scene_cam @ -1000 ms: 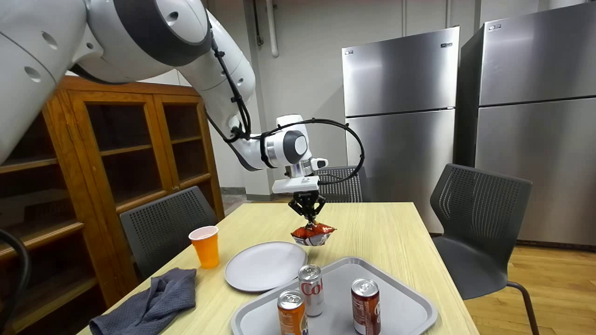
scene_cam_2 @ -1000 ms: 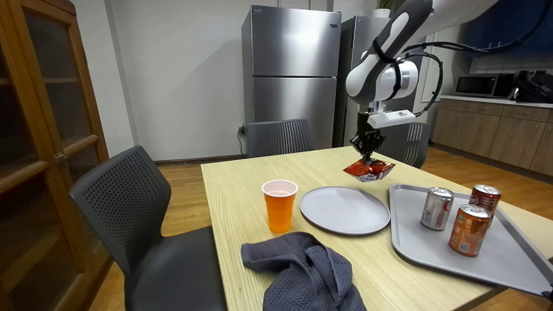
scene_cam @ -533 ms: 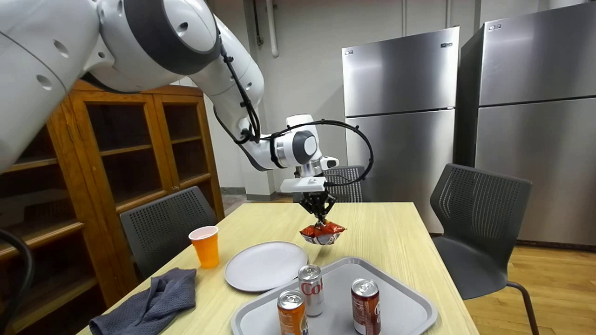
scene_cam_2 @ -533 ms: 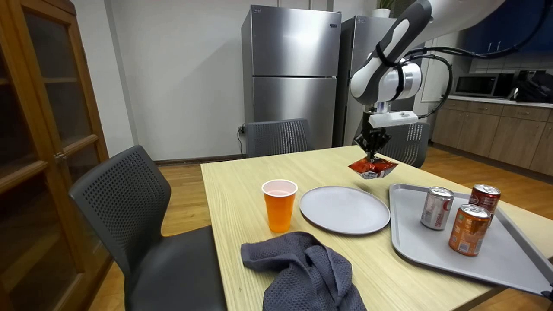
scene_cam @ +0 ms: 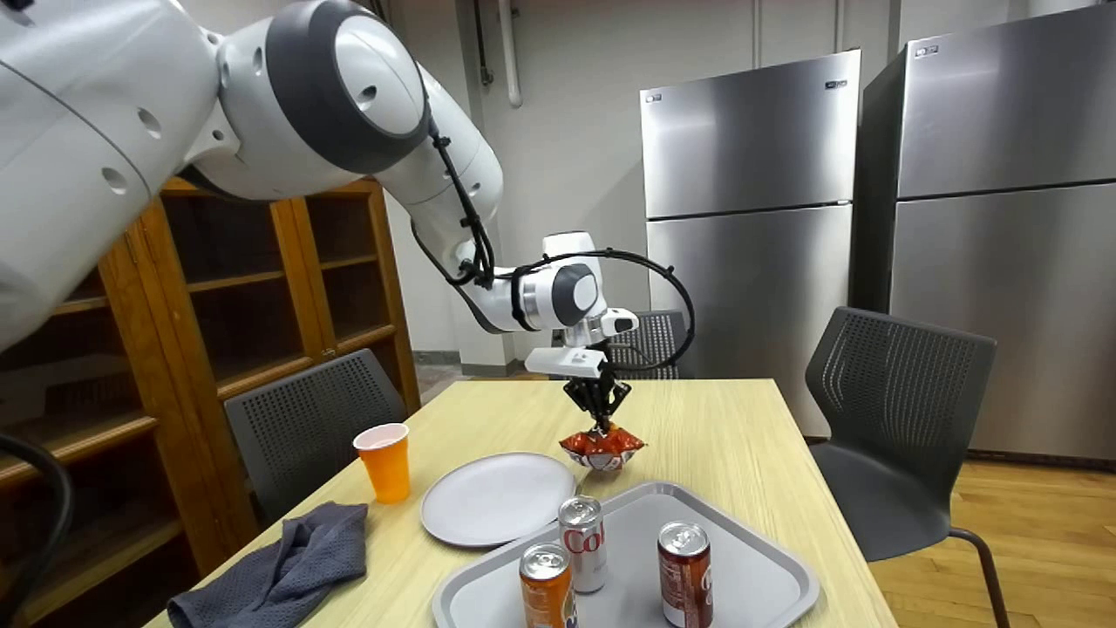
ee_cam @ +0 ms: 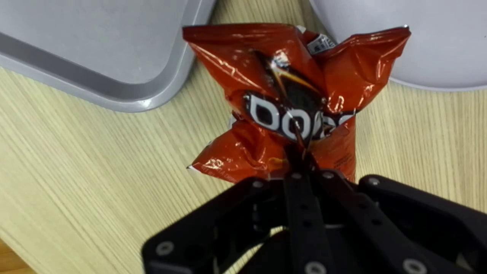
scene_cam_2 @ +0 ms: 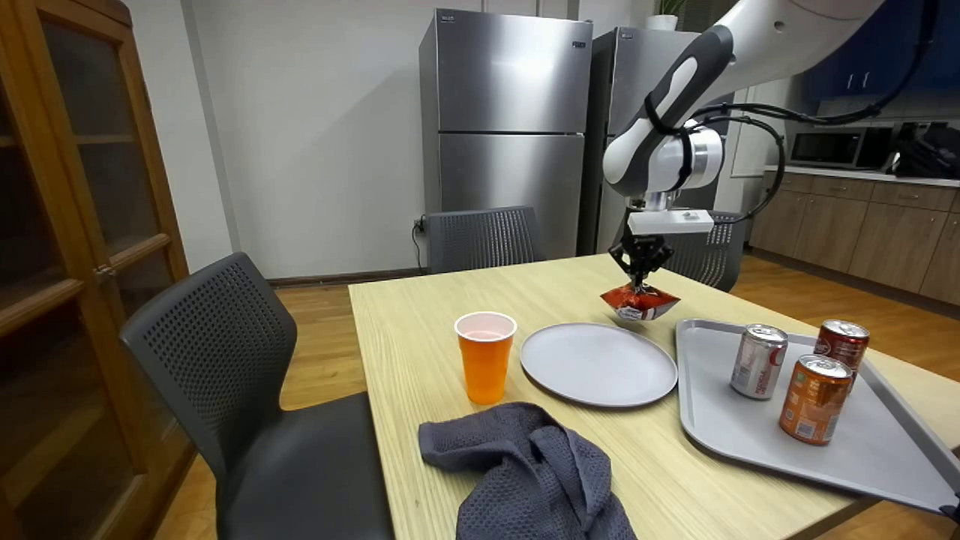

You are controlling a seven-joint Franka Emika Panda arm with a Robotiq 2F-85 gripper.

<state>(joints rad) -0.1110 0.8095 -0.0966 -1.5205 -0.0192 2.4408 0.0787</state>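
Gripper: my gripper (ee_cam: 301, 154) points down, its jaws pressed together on a fold of foil near the bag's middle.
Red chip bag: I hold the red chip bag (ee_cam: 262, 72) pinched into a crease, its corners flaring outward. White letters on a dark band face my wrist camera, some of them lost in the folds.
Height: the bag is low over the table (scene_cam: 697, 423); I cannot tell whether its underside touches the pale wood-grained top.
Plate: a round grey plate (scene_cam_2: 598, 365) lies flat near the bag.
Tray: a grey tray (scene_cam_2: 720, 424) lies just beside the plate; in my wrist view a rounded corner of the tray and an arc of the plate's rim show near the bag.
Cans: a silver can (scene_cam: 582, 545), an orange can (scene_cam: 549, 589) and a dark red can (scene_cam: 685, 576) stand upright on the tray, apart from the bag.
Cup: an orange cup (scene_cam_2: 486, 364), white inside, stands upright across the plate from the tray.
Cloth: a dark grey cloth (scene_cam_2: 536, 465) lies rumpled on the table near the cup.
Arm: my white arm (scene_cam: 384, 83) reaches in from above, a black cable looping out by the wrist.
Around: dark chairs (scene_cam: 898, 384) at the table, a wooden cabinet (scene_cam: 303, 253) with glass doors, steel refrigerators (scene_cam: 750, 148) behind.
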